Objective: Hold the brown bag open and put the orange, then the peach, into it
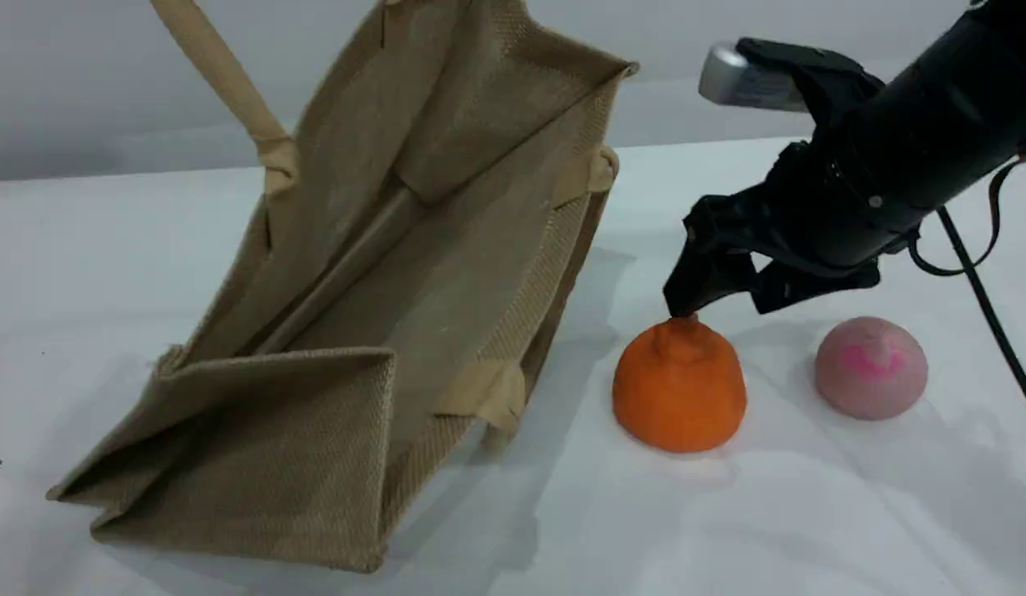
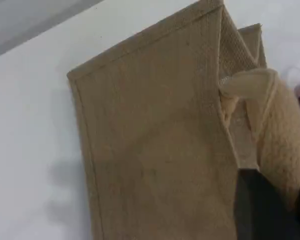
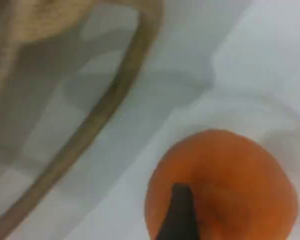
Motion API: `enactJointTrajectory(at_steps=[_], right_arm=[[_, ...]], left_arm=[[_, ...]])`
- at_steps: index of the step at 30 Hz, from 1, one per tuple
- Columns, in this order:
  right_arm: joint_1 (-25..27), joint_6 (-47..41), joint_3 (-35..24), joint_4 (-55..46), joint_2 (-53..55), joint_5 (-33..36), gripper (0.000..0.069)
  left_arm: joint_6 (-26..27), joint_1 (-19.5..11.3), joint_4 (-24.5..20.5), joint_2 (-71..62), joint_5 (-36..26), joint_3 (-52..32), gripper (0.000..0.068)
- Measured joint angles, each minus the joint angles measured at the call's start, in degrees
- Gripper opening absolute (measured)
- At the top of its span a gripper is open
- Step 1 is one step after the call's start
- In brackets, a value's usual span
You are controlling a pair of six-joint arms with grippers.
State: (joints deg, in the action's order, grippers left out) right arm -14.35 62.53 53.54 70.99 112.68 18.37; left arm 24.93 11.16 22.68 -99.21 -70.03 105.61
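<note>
Right pincer (image 1: 711, 302) over orange (image 1: 678, 387); bag (image 1: 356, 314) held open by its handle (image 1: 223, 74).

Bag lies tilted on the bench (image 1: 811, 513), mouth gaping toward the camera, one handle pulled up out of frame. Left pincer (image 2: 270, 210) closed on that handle, seen in the left wrist view. Right pincer spread wide, holding nothing; one fingertip touches the orange's knobby top. Orange sits just right of the bag; peach (image 1: 870, 367) right of the orange, apart from it, untouched.
</note>
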Motion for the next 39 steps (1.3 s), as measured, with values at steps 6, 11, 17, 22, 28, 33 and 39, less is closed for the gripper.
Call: enactJointTrajectory(at_steps=[6, 11, 17, 22, 28, 33, 39], right_arm=[[0.0, 3.5, 0.0, 3.3, 0.7, 2.6, 0.0533], [0.0, 8.6, 0.0, 9.4, 1.6, 3.6, 0.0533], [0.0, 13.4, 0.0, 14.8, 4.4, 3.4, 0.0533], [0.0, 16.2, 0.1, 17.1, 6.5, 6.1, 0.0528], [0.0, 17.9, 0.1, 17.1, 6.8, 7.4, 0.0318], [0.1, 19.1, 0.1, 17.5, 6.6, 7.3, 0.0049], [2.1, 18.0, -0.1, 13.2, 2.4, 7.2, 0.0041]], left_arm=[[-0.6, 0.0, 0.4, 0.0, 0.1, 0.0, 0.0088], [-1.4, 0.0, 0.4, 0.0, 0.1, 0.0, 0.0088], [-1.7, 0.0, 0.4, 0.0, 0.1, 0.0, 0.0088], [-1.7, 0.0, 0.9, 0.0, 0.1, 0.0, 0.0088], [-1.5, 0.0, 3.2, 0.0, 0.1, 0.0, 0.0088], [-1.5, 0.0, 3.0, 0.0, 0.1, 0.0, 0.0088], [-0.9, 0.0, 3.0, -0.1, 0.2, -0.3, 0.0088]])
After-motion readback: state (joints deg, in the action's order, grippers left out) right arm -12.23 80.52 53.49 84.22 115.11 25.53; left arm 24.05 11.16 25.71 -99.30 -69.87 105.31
